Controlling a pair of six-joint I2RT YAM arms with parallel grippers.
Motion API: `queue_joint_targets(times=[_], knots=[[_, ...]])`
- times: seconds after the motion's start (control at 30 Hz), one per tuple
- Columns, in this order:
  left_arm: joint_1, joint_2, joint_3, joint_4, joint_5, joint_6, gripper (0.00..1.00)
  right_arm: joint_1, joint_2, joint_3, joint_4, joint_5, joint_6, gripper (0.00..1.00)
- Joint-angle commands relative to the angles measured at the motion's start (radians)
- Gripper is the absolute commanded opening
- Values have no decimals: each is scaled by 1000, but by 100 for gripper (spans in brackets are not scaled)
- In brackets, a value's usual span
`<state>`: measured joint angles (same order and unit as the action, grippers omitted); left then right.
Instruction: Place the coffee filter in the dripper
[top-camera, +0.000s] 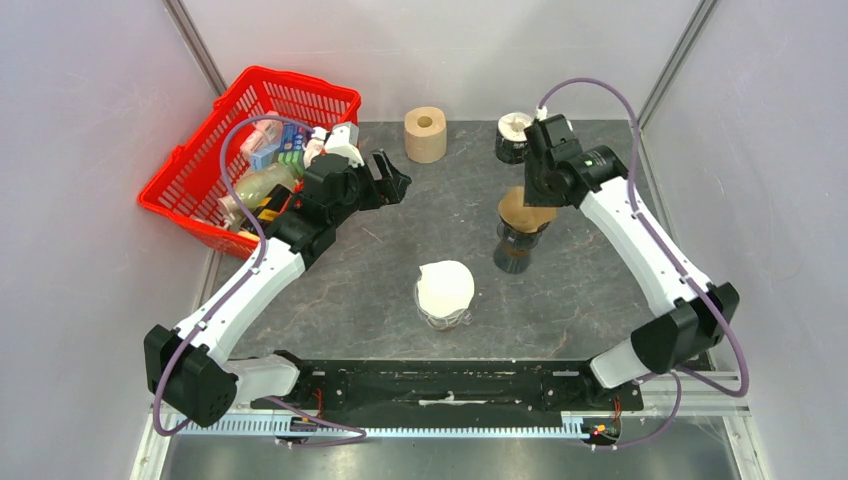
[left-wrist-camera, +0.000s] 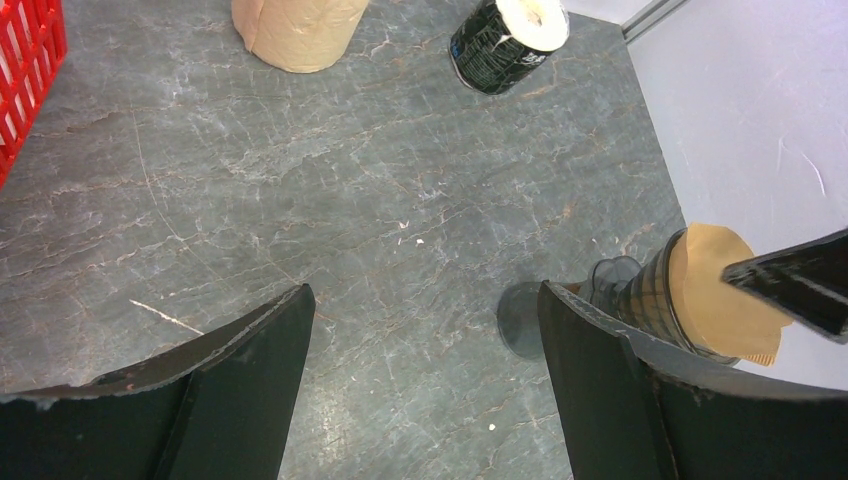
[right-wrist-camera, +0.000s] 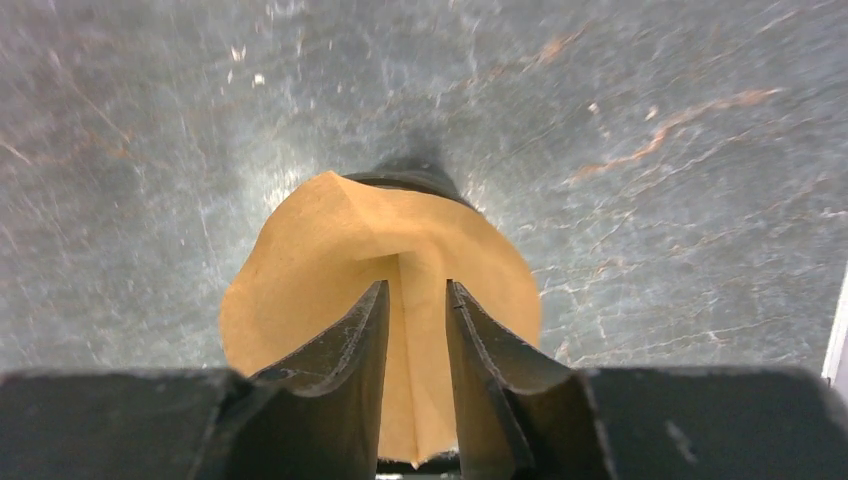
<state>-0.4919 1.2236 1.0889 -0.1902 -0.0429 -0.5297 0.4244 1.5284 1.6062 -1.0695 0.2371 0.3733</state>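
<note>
The brown paper coffee filter (top-camera: 527, 208) sits opened in the mouth of the dark ribbed dripper (top-camera: 515, 250), right of the table's middle. My right gripper (top-camera: 545, 185) hangs straight over it. In the right wrist view its fingertips (right-wrist-camera: 415, 285) stand a narrow gap apart above the filter (right-wrist-camera: 300, 270), with the filter's crease running between them and pinched by neither; the dripper's rim (right-wrist-camera: 410, 178) peeks out behind. My left gripper (top-camera: 392, 180) is wide open over bare table near the basket. The left wrist view shows those jaws (left-wrist-camera: 425, 295) empty, with dripper (left-wrist-camera: 650, 295) and filter (left-wrist-camera: 715, 300) at right.
A red basket (top-camera: 250, 150) of groceries stands at the back left. A tan paper roll (top-camera: 425, 135) and a black can with a white top (top-camera: 513, 138) stand at the back. A glass holder with white filters (top-camera: 445, 293) sits near the front middle.
</note>
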Motion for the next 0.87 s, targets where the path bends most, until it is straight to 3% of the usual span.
queue_joint_targets(times=[0.0, 0.1, 0.23, 0.27, 0.47, 0.67, 0.83], knots=[[4, -24, 15, 4, 4, 31, 89, -4, -124, 60, 92, 169, 41, 38], [4, -28, 24, -12, -6, 29, 89, -20, -208, 20, 167, 265, 61, 47], [4, -43, 42, -53, -47, 35, 90, -69, -313, -86, 214, 445, 120, 92], [4, -48, 46, -71, -68, 37, 91, -81, -335, -122, 222, 492, 138, 97], [4, -70, 75, -189, -207, 63, 92, -89, -485, -360, 256, 880, 274, 97], [4, -91, 69, -263, -336, 64, 93, -89, -583, -541, 252, 978, 341, 97], [4, -112, 54, -282, -385, 44, 93, -89, -637, -598, 261, 988, 371, 97]])
